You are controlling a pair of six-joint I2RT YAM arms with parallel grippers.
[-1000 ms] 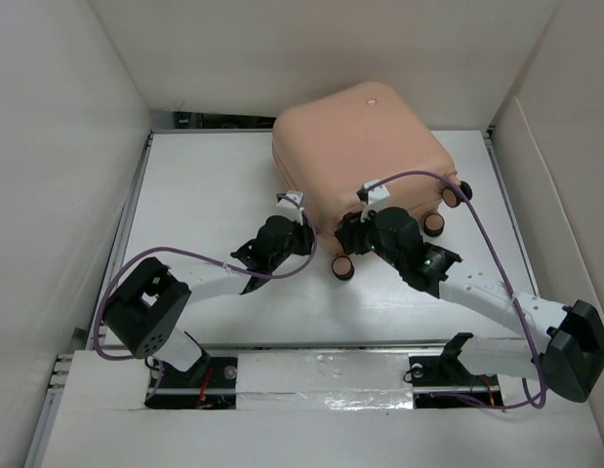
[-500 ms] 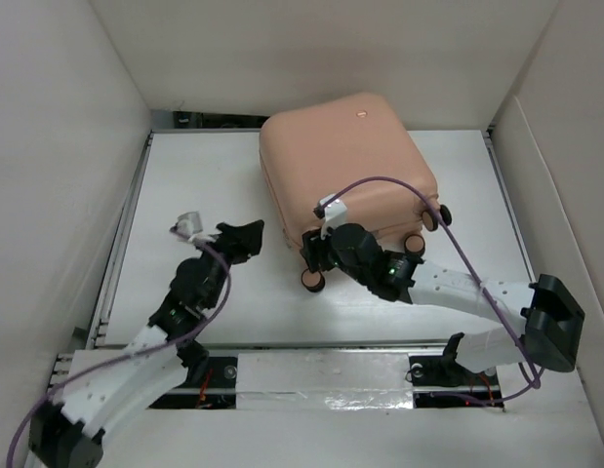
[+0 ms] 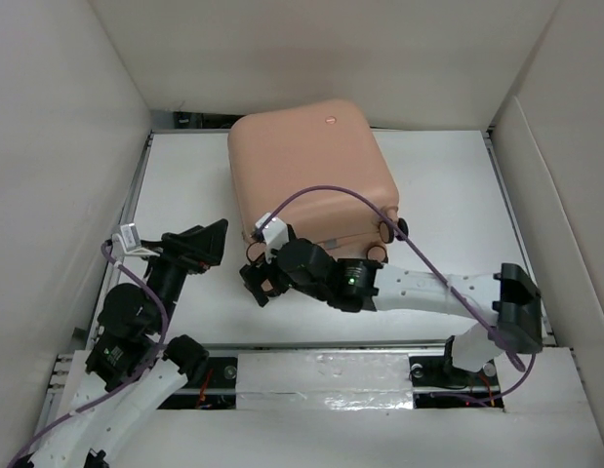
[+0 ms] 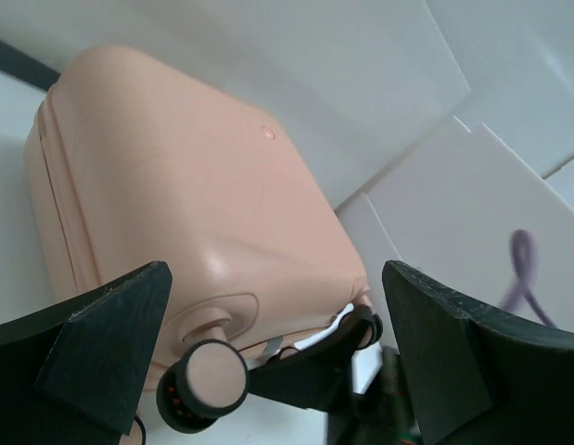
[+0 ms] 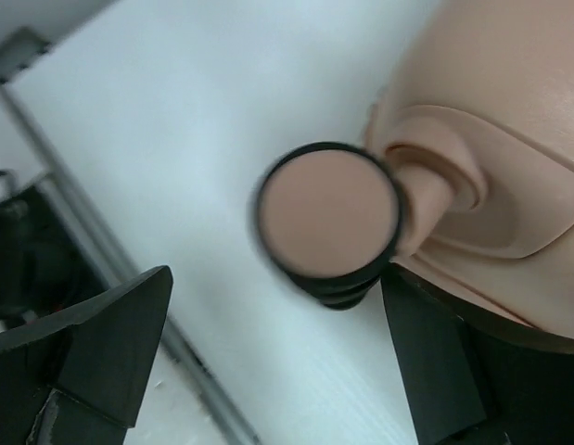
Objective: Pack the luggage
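One luggage (image 5: 509, 139) wheel (image 5: 328, 222) close-up, right wrist.

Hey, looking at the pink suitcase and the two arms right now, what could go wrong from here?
The right gripper is open, with a wheel of the luggage just ahead of its fingers. A stray move could catch that wheel and swing the luggage around. The right arm's purple cable arcs over the luggage and might snag on its wheels.
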